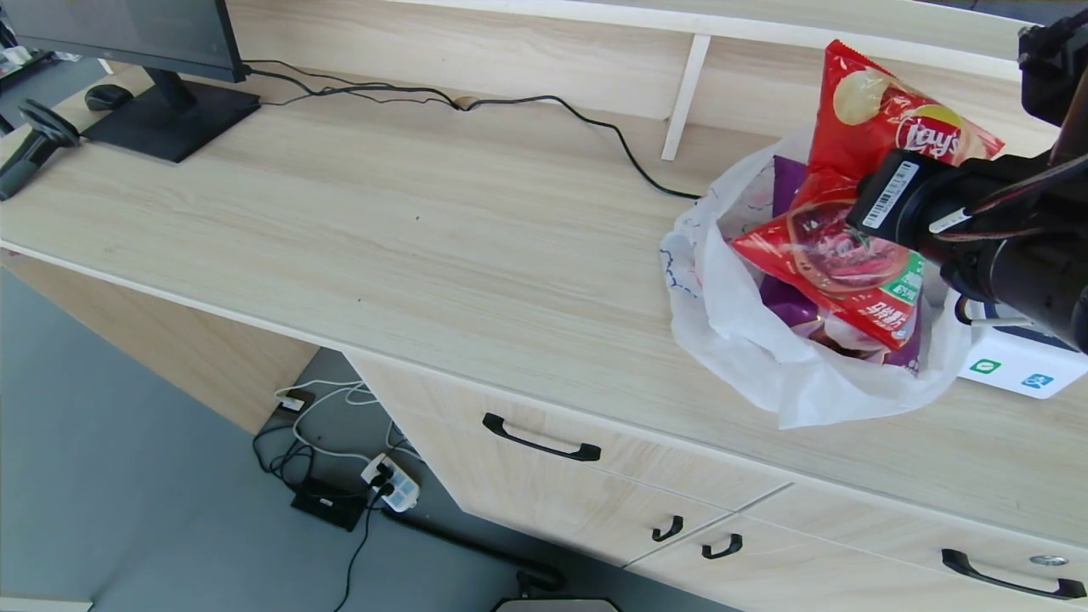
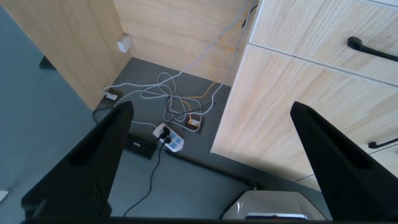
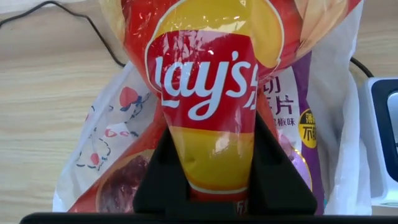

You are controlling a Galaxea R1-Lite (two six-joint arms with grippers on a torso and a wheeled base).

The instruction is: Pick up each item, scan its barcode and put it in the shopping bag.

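Red chip bag (image 1: pixel 875 110), yellow disc, white lettering. Red second packet (image 1: pixel 837 272), green patch. Purple third packet (image 1: pixel 786 183). White shopping bag (image 1: pixel 739 340), small red-blue print. Pale wood-grain counter (image 1: pixel 382 229). Black drawer handles (image 1: pixel 541 439).

wooden counter (image 1: pixel 382 238) | drawers (image 1: pixel 544 484) | grey floor (image 1: pixel 102 493) | monitor (image 1: pixel 127 25) | power strip (image 1: pixel 393 486)

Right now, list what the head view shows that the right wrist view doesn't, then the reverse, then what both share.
Head view adds: the monitor, the handheld scanner beside it, the black cable across the counter and the drawer handles below.
Right wrist view adds: a close look at the right gripper's black fingers pressed against both sides of the red chip bag.
Shared: the red chip bag, held over the white shopping bag, with a purple packet inside it.
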